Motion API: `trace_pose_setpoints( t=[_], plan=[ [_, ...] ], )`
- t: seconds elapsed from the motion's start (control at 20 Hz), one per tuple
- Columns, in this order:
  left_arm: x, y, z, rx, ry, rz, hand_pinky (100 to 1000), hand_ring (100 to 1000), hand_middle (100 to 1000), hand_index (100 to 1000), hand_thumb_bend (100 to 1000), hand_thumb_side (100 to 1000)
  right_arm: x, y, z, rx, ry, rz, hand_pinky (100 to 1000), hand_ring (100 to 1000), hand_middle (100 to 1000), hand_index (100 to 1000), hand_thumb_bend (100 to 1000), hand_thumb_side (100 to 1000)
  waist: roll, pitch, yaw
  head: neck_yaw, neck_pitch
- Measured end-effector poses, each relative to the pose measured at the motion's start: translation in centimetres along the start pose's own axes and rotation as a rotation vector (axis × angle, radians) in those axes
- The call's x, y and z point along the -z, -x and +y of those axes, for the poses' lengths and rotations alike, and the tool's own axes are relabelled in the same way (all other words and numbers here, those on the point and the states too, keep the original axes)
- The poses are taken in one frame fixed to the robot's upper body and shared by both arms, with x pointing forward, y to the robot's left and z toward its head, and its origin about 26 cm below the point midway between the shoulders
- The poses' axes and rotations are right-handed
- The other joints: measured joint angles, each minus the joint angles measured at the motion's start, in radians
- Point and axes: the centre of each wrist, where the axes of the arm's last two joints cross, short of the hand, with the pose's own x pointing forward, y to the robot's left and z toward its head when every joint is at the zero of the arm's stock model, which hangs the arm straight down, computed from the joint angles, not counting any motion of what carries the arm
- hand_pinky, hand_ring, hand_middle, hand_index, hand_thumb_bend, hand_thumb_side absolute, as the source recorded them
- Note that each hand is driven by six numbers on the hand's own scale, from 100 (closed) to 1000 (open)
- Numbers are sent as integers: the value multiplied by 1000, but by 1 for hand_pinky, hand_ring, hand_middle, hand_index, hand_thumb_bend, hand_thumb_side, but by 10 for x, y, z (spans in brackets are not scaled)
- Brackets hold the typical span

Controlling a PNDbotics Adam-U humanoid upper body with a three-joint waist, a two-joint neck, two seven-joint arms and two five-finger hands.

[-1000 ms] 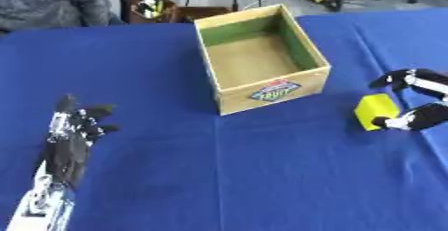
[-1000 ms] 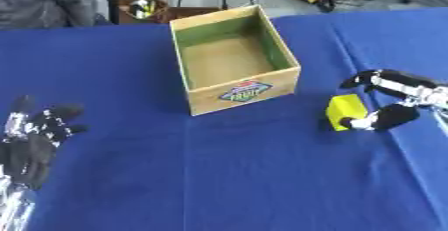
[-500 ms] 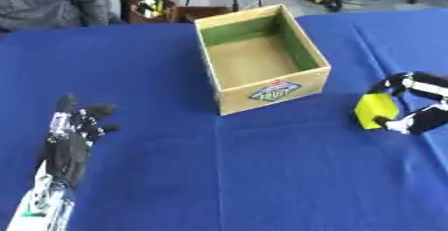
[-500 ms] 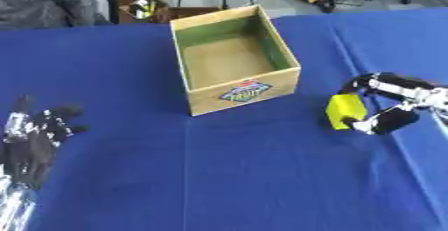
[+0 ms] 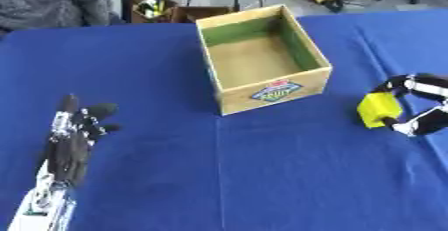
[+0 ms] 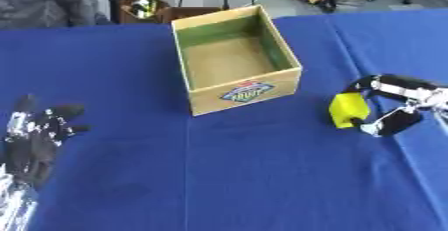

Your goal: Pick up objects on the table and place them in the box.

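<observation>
In the left eye view, the open wooden box with green inner walls (image 5: pixel 262 60) is seen at upper centre of the blue tablecloth (image 5: pixel 219 175), with nothing visible inside. At the right edge, the small yellow block (image 5: pixel 378 109) is enclosed by the curled fingers and thumb of the black right hand (image 5: pixel 420 105). The grip is best settled across opposite faces before any lift is attempted.

In the right eye view, the left hand (image 6: pixel 35 137) is shown at lower left, fingers straight and idle. The block, once raised, should be carried above the box rim and released over the middle.
</observation>
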Motion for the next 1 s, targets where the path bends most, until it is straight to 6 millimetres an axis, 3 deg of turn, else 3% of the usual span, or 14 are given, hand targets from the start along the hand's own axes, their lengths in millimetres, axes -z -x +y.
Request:
trace_pose_setpoints(
  t=[0.05,0.15,0.4,0.7,1.0],
  plan=[
    [0,0,0,0,0,0,730,870,709,660,413,1000,0,0,0,0,1,1,813,878,690,787,100,100,0,0,0,0,0],
    [0,0,0,0,0,0,730,870,709,660,414,1000,0,0,0,1,9,3,770,839,518,646,100,105,0,0,1,1,0],
    [0,0,0,0,0,0,730,869,709,660,414,1000,0,1,-1,8,89,5,703,758,345,466,100,107,0,0,2,2,0],
    [0,0,0,0,0,0,730,869,709,660,414,1000,-1,-1,-3,26,198,-15,672,715,275,398,100,100,-2,0,1,6,0],
    [0,0,0,0,0,0,730,869,709,660,414,1000,-4,-18,-23,26,315,-91,681,715,272,394,100,100,-6,-2,-3,10,0]
  ],
)
